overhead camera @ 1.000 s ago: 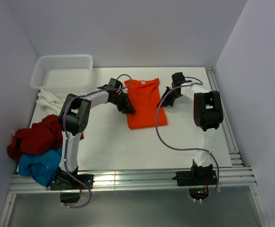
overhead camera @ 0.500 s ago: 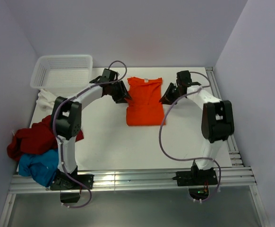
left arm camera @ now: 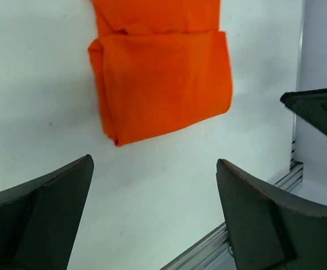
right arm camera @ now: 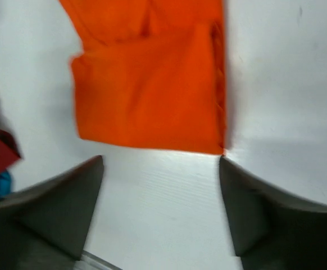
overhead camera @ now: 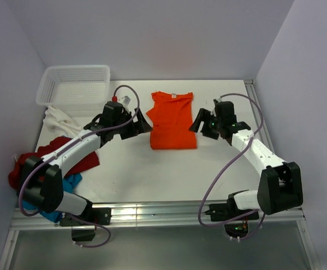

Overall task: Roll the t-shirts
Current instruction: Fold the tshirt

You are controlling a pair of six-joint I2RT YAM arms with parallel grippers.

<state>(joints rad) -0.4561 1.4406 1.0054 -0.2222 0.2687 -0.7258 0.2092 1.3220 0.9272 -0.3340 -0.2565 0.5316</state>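
The orange t-shirt [overhead camera: 172, 119] lies flat in the middle of the table, collar toward the back wall and its lower part doubled over on itself. My left gripper [overhead camera: 143, 127] hovers just left of it, open and holding nothing; in the left wrist view the folded orange cloth [left arm camera: 163, 84] lies ahead of the wide jaws [left arm camera: 153, 163]. On the shirt's right side my right gripper [overhead camera: 198, 125] is open too, with the fold [right arm camera: 152, 95] just beyond its fingertips [right arm camera: 160, 160]. Dark red [overhead camera: 45, 162], blue [overhead camera: 46, 198] and white [overhead camera: 59, 119] t-shirts are heaped at the left edge.
A white mesh basket [overhead camera: 73, 84] stands at the back left corner. Aluminium rails run along the table's near edge [overhead camera: 152, 214] and right edge [overhead camera: 264, 140]. The right gripper's dark finger [left arm camera: 315, 109] shows at the right of the left wrist view.
Both grippers have opened and let go of the orange shirt. Both arms have risen, and the shirt still lies with its lower part folded.
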